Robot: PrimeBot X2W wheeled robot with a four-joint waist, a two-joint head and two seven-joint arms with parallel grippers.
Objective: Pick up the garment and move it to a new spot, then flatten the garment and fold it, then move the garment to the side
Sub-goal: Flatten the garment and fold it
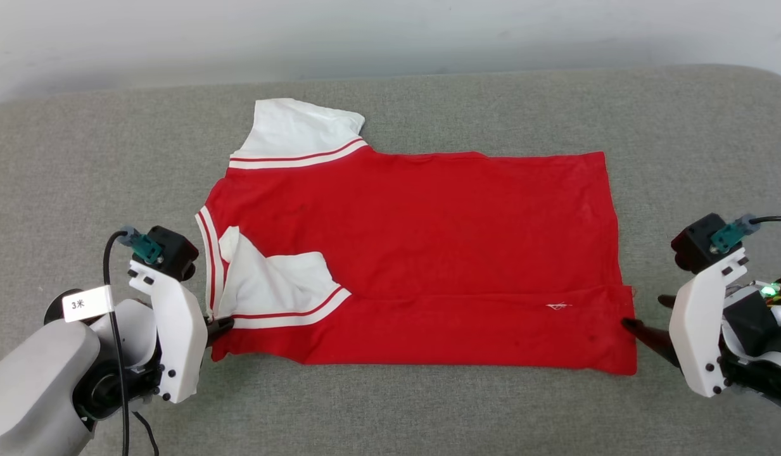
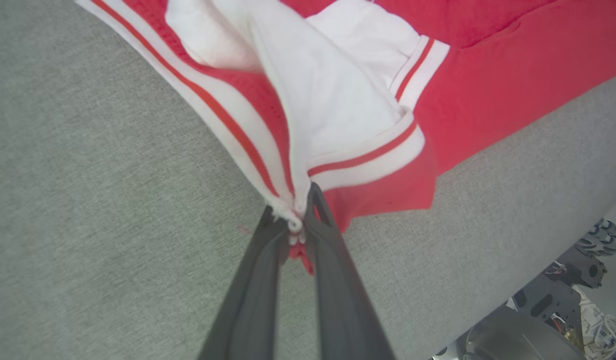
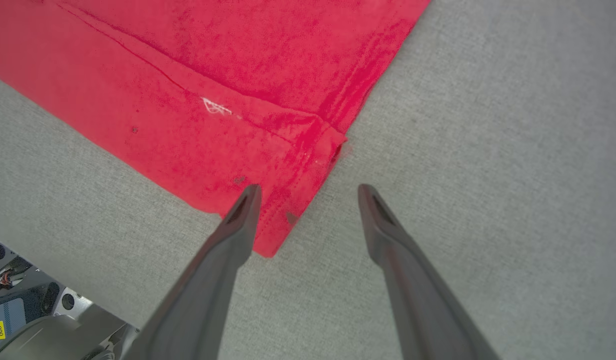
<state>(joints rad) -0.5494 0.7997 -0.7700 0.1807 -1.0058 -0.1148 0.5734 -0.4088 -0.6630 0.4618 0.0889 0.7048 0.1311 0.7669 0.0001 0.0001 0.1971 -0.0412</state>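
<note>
Grey fabric surface (image 1: 390,411), plain weave, far corners rounded. Pale wall (image 1: 390,31) runs right behind its far edge.

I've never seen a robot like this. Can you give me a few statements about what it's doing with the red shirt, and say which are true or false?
1. The left gripper is shut on the garment at its striped trim. True.
2. The right gripper grips the hem. False: its jaws stand open at the hem corner, holding nothing.
3. The garment lies on a grey fabric surface. True.
4. Both white sleeves stick out sideways. False: the near sleeve is folded in over the red body.
</note>
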